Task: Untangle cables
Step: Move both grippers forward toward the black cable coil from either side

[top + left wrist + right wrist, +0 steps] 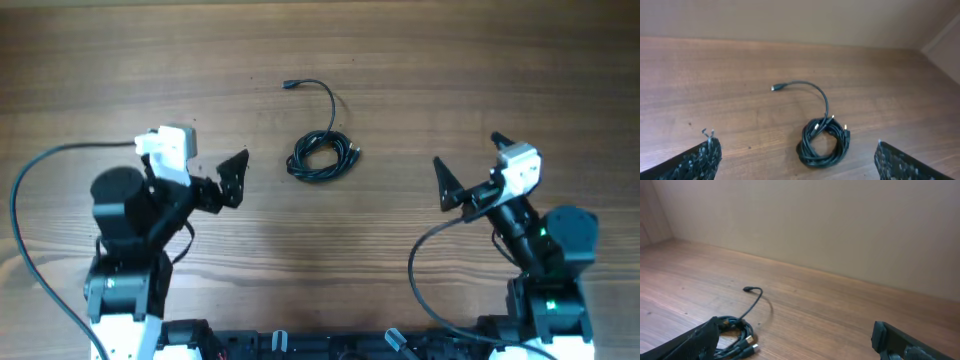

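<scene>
Black-fingered, the left gripper [236, 178] and right gripper [444, 184] both gape wide, holding nothing; between them the cables [320, 156] lie coiled, midway across the bench [440, 60]; one plug end [287, 85] trails toward its far edge.

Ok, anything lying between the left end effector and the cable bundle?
Nothing; only bare tabletop separates the left end effector from the cables, shown in the overhead view.

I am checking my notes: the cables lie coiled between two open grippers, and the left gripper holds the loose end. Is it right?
Not quite. The left gripper holds nothing; in the overhead view the loose end lies free on the table, apart from it. The rest stands.
</scene>
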Tool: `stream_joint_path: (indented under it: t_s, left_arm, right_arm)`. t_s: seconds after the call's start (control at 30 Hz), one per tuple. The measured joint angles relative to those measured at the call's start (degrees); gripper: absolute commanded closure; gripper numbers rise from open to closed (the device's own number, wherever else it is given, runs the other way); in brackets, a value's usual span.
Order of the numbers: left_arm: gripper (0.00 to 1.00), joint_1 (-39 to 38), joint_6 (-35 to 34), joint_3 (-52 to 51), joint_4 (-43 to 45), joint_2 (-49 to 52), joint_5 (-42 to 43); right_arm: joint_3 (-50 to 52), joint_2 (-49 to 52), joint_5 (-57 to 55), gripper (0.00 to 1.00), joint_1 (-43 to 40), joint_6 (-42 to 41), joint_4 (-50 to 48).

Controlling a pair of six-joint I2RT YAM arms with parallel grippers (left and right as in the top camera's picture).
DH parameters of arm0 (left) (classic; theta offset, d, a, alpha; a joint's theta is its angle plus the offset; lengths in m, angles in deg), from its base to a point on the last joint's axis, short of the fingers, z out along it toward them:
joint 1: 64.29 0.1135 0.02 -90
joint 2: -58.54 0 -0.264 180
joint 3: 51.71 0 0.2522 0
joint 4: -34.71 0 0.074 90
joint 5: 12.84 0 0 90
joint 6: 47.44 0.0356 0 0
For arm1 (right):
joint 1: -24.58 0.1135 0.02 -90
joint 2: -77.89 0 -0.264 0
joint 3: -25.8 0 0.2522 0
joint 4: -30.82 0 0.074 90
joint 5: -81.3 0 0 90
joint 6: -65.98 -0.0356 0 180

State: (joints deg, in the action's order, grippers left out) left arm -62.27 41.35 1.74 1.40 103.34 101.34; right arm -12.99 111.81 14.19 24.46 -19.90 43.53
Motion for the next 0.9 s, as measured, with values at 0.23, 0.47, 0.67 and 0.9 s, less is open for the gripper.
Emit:
stream_joint_path:
  t_s: [0.23, 0.47, 0.67, 0.9]
  left_arm:
    - [0.0, 0.0, -0.5, 10.23, -8.59, 8.24, 0.85]
    - [0.0, 0.0, -0.61, 14.6, -10.75, 11.78, 1.03]
    - [0.0, 0.0, -0.68, 14.6, -11.41, 11.89, 3.04]
    - [0.0, 0.0, -1.09, 14.6, -11.56, 11.89, 7.74]
  right_arm:
    - [-5.4, 7.15, 3.06, 0.0, 0.0, -0.63, 1.88]
    - [-15.21, 15.13, 6.75, 0.0, 0.0, -1.31, 10.47]
    - [-28.17, 23.41, 7.63, 0.0, 0.0, -1.27, 22.36]
    - [-34.05, 26.32, 10.6, 0.0, 0.0, -1.27, 27.15]
